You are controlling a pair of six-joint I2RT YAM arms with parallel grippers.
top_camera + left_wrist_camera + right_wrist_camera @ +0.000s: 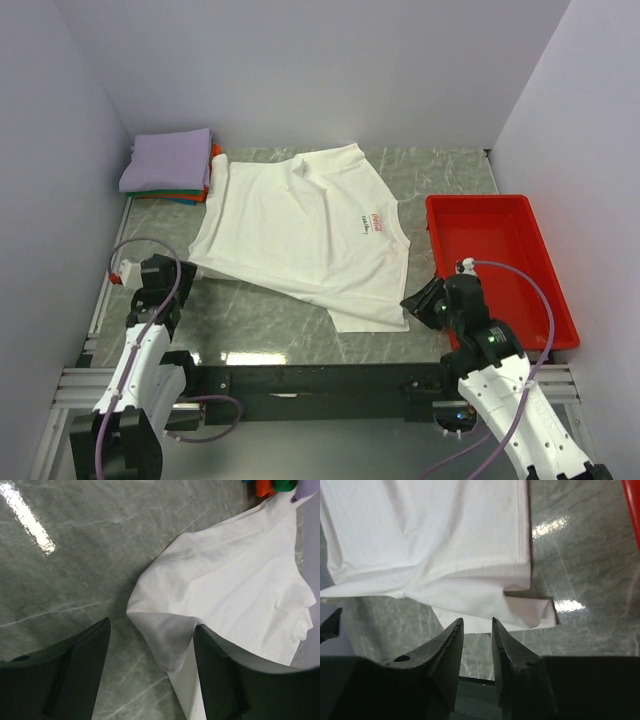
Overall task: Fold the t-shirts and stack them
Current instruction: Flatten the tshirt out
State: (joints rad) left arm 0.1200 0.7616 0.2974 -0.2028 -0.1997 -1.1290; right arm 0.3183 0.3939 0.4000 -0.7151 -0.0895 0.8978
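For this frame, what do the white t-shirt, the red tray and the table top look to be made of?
White t-shirt: soft matte knit cloth, likely cotton; it creases and folds limply.
Red tray: probably moulded plastic; smooth, with a slight sheen and a rounded rim.
Table top: glossy grey-green marble-look surface with pale veins and lamp glare; real stone or laminate, cannot tell.

A robotics lab cell is indicated: a marble-patterned table (260, 325) is enclosed by plain white panels (320, 70), an aluminium profile frame (80, 383) is seen at lower left, and a cabled left arm (150, 345) and right arm (500, 370) are bolted along the bottom.
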